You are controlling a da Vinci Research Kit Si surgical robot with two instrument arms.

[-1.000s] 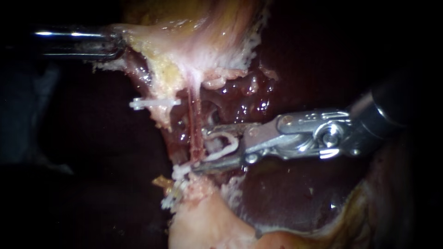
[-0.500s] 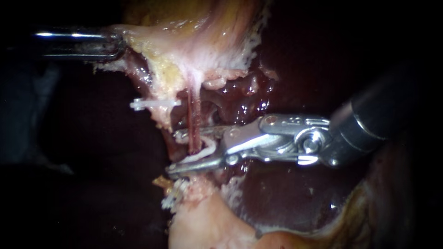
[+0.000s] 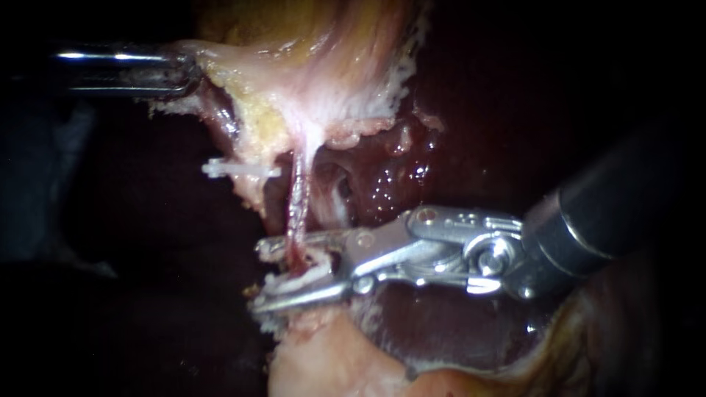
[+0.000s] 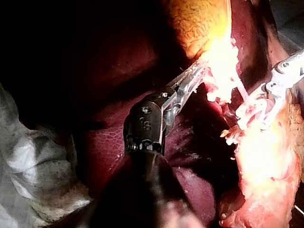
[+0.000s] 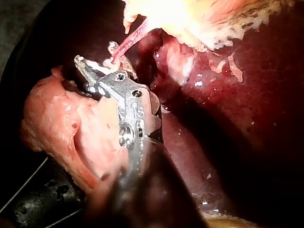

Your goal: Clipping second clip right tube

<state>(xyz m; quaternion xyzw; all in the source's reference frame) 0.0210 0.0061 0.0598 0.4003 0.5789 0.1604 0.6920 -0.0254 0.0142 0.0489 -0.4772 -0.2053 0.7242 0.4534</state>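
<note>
Claw of R instrument [image 3: 259,276] gaping round tube [image 3: 298,198]; tube axis vertical

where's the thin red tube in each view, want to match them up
endoscope view: thin red tube hangs from the pale tissue down between the right tool's open jaws, near centre
left wrist view: a pale pink strand running from the pale tissue into the right tool's tip
right wrist view: a red strand just ahead of the tool's tip
shared landmark: the right tool's metal jaws
</note>
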